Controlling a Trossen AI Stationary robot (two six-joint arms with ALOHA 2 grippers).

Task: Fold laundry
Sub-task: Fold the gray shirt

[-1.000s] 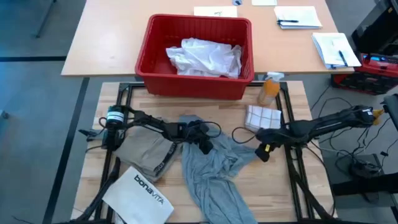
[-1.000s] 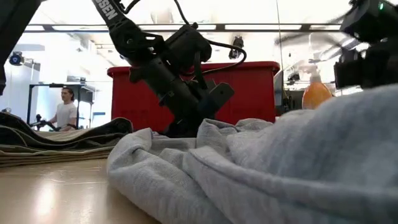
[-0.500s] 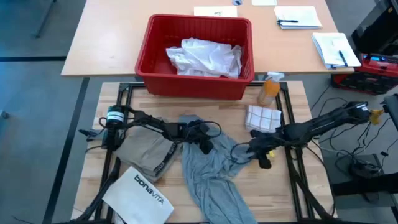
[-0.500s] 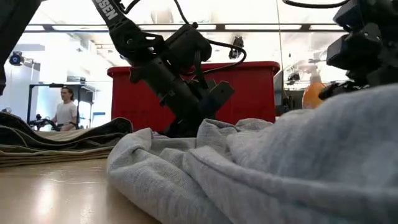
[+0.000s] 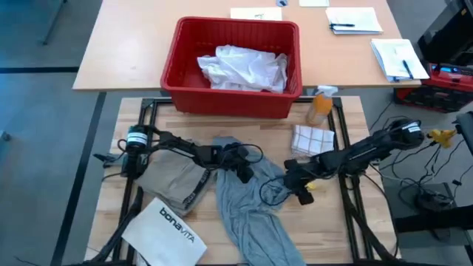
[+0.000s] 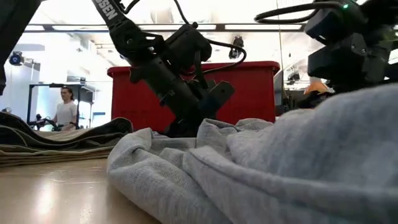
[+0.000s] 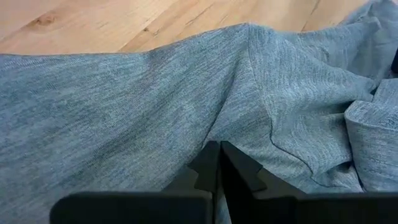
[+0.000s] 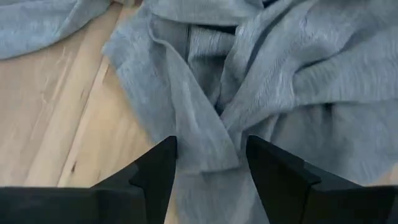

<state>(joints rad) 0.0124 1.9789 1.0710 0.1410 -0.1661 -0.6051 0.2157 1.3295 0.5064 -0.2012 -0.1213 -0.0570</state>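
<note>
Grey T-shirt (image 5: 250, 203) lies crumpled mid-table, running from between the two grippers down toward the near edge. Left gripper (image 5: 242, 171) sits at the shirt's upper left part; wrist view shows its fingers (image 7: 214, 168) pressed together with grey fabric (image 7: 155, 106) right at the tips, so clamped on the T-shirt. Right gripper (image 5: 290, 179) is over the shirt's right edge, fingers (image 8: 158, 168) spread apart w/ a bunched fold (image 8: 205, 124) between them, not pinched. Khaki-tan piece (image 5: 171, 182) lies flat just left of the shirt, under the left arm, touching the shirt's left side. White bonavita bag (image 5: 164, 230) sits near the front-left corner, overlapping the khaki's lower edge. White plastic bag (image 5: 242, 68) is heaped in the red basket (image 5: 171, 70) behind the work area, well apart from both grippers. Orange spray bottle (image 5: 320, 107) stands by the basket's right corner; checked cloth (image 5: 310, 139) lies just below it, close to the right arm. Papers (image 5: 353, 20) and a pen lie on the far table. Low view: grey fabric (image 6: 261, 168) fills the foreground and blocks most of the table; person (image 6: 64, 111) stands far back in the room.
</note>
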